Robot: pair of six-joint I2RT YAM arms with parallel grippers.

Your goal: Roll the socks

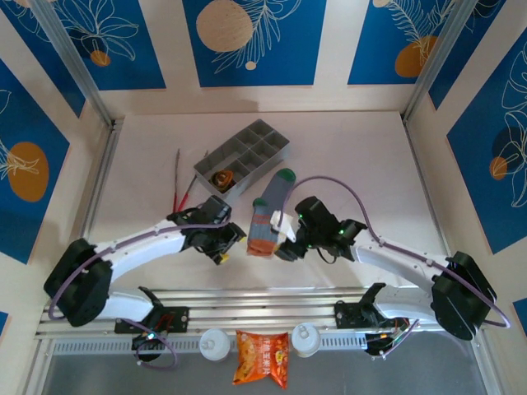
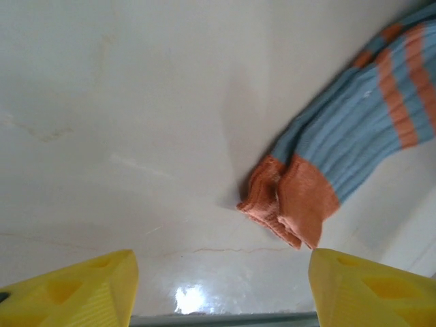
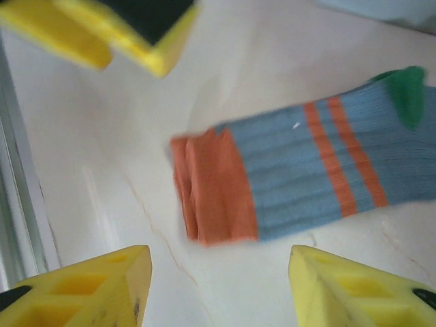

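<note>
In the top external view the grey-blue sock [image 1: 268, 214] lies flat near the middle of the table [image 1: 362, 156], its green toe [image 1: 286, 176] pointing to 1 o'clock and its orange cuff [image 1: 262, 244] to 7 o'clock. The toe lies just beside the grey compartment tray [image 1: 262, 132], so a roll driven toward the toe could nudge the tray. The left gripper [image 1: 226, 248] sits at 9 o'clock of the cuff and the right gripper [image 1: 286, 241] at 3 o'clock of it. They are close enough across the cuff that a shared reach could knock them together. In the left wrist view the left gripper [image 2: 221, 300] has its jaws apart with bare table between them. The cuff [image 2: 289, 201] lies at 1 o'clock of that gap, loose and in two layers. Whether that is a started fold or a second sock underneath cannot be told. With nothing pinning it, any fold there is likely to relax flat, and a pinch from this side may catch the upper layer alone. In the right wrist view the right gripper [image 3: 221, 289] also has its jaws spread and holds nothing. The cuff [image 3: 214, 187] lies just beyond the gap at 12 o'clock, and the sock [image 3: 320, 167] runs off toward 2 o'clock. The left gripper's fingers [image 3: 68, 30] hang at 10 o'clock. A descent aimed between the two layers could push the fabric along the smooth table instead of gripping it. That would skew the roll or leave it lopsided.
</note>
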